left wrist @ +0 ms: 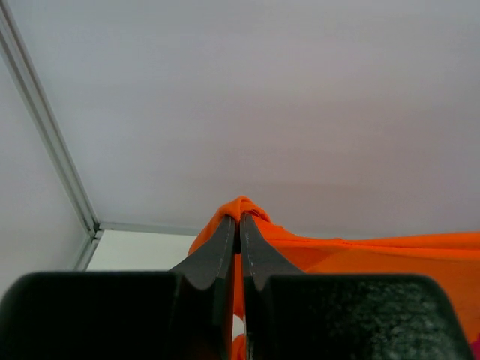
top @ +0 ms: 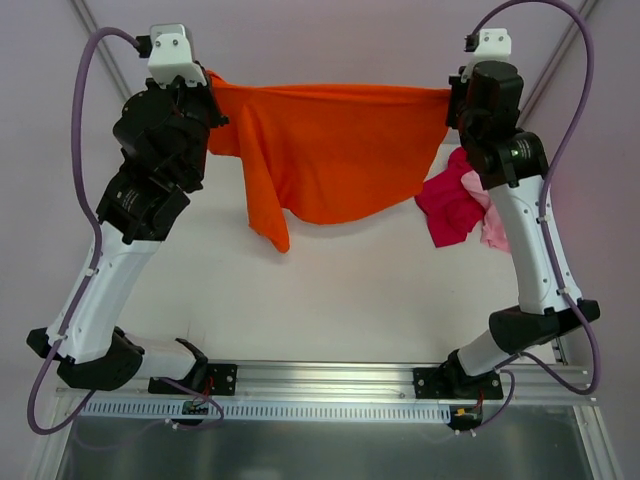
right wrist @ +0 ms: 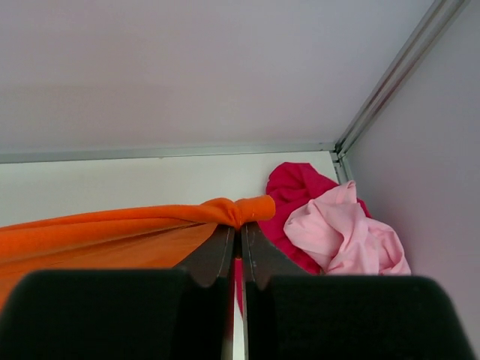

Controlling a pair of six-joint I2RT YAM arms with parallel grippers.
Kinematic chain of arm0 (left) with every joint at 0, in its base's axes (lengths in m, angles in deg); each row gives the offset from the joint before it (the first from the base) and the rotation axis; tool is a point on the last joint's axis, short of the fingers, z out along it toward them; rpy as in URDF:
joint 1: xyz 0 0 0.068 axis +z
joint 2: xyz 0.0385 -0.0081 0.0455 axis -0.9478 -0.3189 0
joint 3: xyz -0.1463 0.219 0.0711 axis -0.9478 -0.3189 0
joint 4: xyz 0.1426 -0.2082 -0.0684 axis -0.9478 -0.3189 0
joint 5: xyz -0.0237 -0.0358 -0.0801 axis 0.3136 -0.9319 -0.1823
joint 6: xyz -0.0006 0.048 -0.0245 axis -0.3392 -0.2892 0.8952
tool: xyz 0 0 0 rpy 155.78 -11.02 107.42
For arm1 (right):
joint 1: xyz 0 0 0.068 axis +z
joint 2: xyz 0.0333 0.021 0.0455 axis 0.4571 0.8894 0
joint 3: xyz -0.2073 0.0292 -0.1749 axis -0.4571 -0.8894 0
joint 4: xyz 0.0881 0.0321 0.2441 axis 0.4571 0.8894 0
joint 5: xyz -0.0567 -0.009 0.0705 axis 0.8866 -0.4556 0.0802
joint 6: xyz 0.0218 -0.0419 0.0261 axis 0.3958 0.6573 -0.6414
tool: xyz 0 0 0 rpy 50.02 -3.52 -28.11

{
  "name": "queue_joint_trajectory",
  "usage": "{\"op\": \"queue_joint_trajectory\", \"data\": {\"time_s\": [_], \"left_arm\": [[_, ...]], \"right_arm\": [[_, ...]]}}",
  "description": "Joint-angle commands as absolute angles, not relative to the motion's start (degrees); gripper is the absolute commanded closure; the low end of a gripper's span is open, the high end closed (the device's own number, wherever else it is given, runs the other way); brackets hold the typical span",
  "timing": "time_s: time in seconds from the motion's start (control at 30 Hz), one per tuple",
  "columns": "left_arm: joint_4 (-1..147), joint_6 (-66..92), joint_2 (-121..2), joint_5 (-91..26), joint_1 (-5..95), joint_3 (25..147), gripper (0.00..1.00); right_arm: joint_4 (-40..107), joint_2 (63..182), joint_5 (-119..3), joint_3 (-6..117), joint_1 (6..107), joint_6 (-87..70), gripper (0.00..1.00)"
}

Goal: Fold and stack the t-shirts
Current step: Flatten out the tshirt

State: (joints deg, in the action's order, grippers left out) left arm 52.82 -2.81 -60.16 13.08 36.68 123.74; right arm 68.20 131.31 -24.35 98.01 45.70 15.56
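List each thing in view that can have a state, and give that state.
orange t-shirt: unfolded, stretched between both grippers, its middle hanging slack.
red t-shirt: unfolded, crumpled on the table at the far right.
pink t-shirt: unfolded, crumpled, lying against the red t-shirt.
left gripper: shut on the orange t-shirt.
right gripper: shut on the orange t-shirt.

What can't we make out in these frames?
- Top view: pink t-shirt is mostly behind the right arm.
- Top view: left tool and right tool are hidden by their own wrists.
- Wrist views: orange t-shirt, hanging part blocked by the tool bodies.
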Motion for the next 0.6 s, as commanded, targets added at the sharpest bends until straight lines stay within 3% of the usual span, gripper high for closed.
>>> {"op": "queue_joint_trajectory", "data": {"time_s": [0.0,0.17,0.57], "left_arm": [[57.81,-6.30,-57.59,18.36,35.64,127.78,1.00],[58.95,-7.43,-56.09,19.07,32.04,129.54,1.00],[54.74,-6.31,-48.45,18.55,24.47,128.14,1.00]], "right_arm": [[60.62,125.52,-14.99,94.07,45.39,20.38,0.99],[53.92,117.70,-11.37,85.27,45.39,22.14,0.99],[56.28,103.54,-9.96,74.55,45.39,22.32,0.99]]}}
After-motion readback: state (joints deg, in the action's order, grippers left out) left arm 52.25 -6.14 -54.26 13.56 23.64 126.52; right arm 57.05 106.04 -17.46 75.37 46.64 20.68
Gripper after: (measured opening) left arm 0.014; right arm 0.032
